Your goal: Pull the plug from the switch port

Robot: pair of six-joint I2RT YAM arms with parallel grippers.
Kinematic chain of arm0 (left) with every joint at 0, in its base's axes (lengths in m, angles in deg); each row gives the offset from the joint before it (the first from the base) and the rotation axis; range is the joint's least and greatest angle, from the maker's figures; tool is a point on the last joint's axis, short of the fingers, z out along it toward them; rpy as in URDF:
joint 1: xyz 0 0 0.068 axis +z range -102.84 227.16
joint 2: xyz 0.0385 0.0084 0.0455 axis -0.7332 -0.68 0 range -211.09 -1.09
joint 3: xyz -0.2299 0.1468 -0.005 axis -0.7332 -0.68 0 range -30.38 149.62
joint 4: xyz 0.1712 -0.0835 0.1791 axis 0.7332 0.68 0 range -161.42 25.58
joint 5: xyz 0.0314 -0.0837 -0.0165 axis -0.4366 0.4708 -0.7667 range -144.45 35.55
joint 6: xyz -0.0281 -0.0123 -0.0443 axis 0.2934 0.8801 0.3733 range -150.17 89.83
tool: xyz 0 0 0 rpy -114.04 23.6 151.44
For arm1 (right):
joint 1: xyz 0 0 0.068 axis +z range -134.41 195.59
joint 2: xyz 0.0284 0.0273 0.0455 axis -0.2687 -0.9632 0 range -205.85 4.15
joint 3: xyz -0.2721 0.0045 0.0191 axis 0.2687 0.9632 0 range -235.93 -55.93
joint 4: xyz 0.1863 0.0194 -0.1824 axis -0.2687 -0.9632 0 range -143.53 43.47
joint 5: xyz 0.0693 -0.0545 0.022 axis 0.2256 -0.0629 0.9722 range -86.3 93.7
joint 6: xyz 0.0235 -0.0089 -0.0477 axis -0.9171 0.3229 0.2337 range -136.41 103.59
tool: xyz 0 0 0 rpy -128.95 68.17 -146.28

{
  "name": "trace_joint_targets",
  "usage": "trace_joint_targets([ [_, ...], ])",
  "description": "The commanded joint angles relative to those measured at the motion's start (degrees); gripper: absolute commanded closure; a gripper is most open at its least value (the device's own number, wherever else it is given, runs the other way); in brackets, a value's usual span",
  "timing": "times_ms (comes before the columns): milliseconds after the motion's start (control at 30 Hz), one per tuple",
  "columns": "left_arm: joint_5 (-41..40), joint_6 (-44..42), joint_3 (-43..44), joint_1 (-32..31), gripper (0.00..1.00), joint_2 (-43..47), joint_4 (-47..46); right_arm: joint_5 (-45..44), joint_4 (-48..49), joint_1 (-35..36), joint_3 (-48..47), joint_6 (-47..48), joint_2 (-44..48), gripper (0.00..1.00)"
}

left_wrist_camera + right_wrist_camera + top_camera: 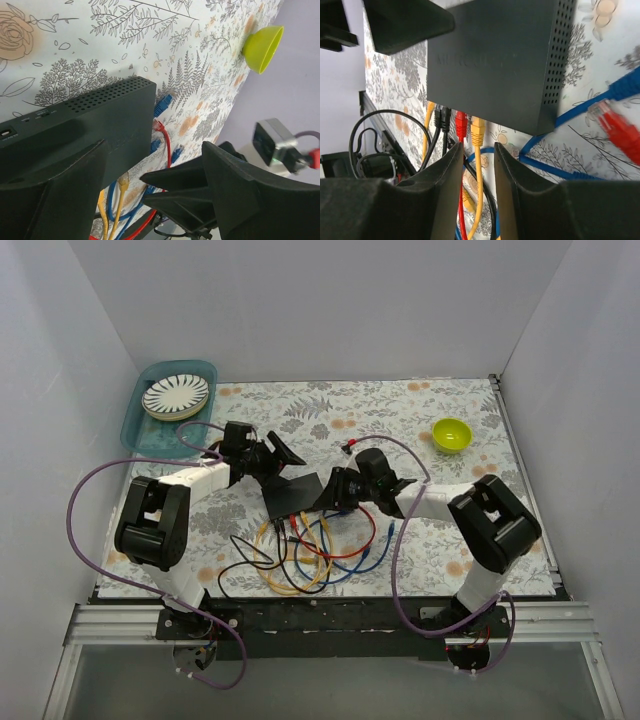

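Note:
The switch (292, 496) is a flat black box on the flowered cloth, with its sockets facing the near edge. Yellow, red and black plugs sit in the sockets. In the right wrist view, my right gripper (479, 150) is open by a narrow gap. Its fingers (447, 190) point toward the yellow cable just below a plugged-in yellow plug (478, 131), beside the red plug (461, 125), and touch neither. My left gripper (125, 162) is open at the switch's (100, 125) far left end. One finger (50, 190) lies over the top face and the other stands off its side.
Loose red (620, 132) and blue (625, 87) plugs lie on the cloth to the switch's right. Cable loops (310, 555) spread toward the near edge. A green bowl (452, 434) sits at the back right. A teal tray (150, 430) with a plate is at the back left.

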Motion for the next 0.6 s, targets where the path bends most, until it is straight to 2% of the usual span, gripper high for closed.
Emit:
trace_joint_targets([
  [0, 0.1, -1.1, -0.9, 1.1, 0.25, 1.8, 1.0, 7.6, 10.1, 0.8, -0.2, -4.9, -4.5, 0.62],
  [167, -0.4, -2.1, -1.2, 1.6, 0.25, 1.4, 2.5, 9.5, 14.7, 1.4, 0.1, -6.6, -7.0, 0.62],
  [567, -1.5, -3.5, -1.9, 2.7, 0.25, -0.5, 4.5, 7.6, 14.0, 2.8, -0.9, -7.6, -11.0, 0.62],
])
